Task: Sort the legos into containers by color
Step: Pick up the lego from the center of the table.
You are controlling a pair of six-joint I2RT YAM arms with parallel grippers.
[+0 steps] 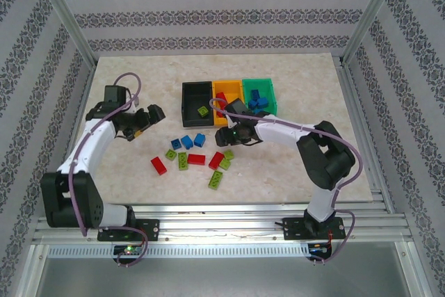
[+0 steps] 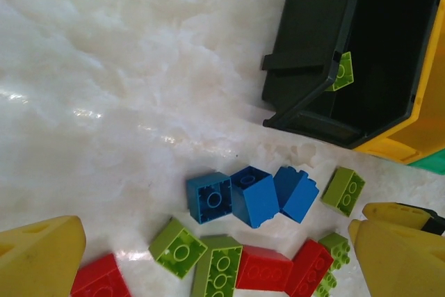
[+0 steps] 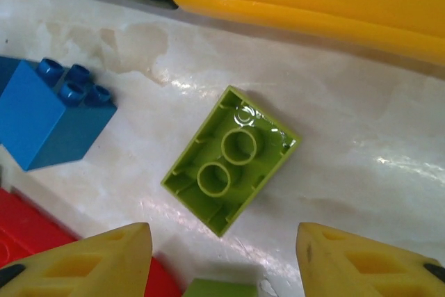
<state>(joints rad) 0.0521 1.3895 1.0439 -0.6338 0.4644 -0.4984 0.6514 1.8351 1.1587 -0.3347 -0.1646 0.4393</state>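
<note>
On the pale marble-patterned table top [image 1: 313,102], three small open plastic bins stand joined in a row: a black bin [image 1: 189,99], an orange-yellow bin [image 1: 229,88] and a green bin [image 1: 268,87]. A lime green studded brick [image 2: 342,71] lies inside the black bin, and blue bricks [image 1: 259,99] are piled in the green bin. The other loose bricks are scattered on the table just in front of the bins, among them three blue bricks [image 2: 256,196] side by side, red bricks [image 2: 263,268] and lime ones. The left gripper [image 2: 219,255] hangs to the left of this scatter with its yellow fingers [image 2: 42,255] spread wide and nothing between them. The right gripper [image 3: 222,241] is low over the table near the orange-yellow bin's wall; its jaws stand apart and hold nothing. An upturned lime green brick [image 3: 229,160] lies on the table just ahead of them, hollow side up, clear of both fingers.
</note>
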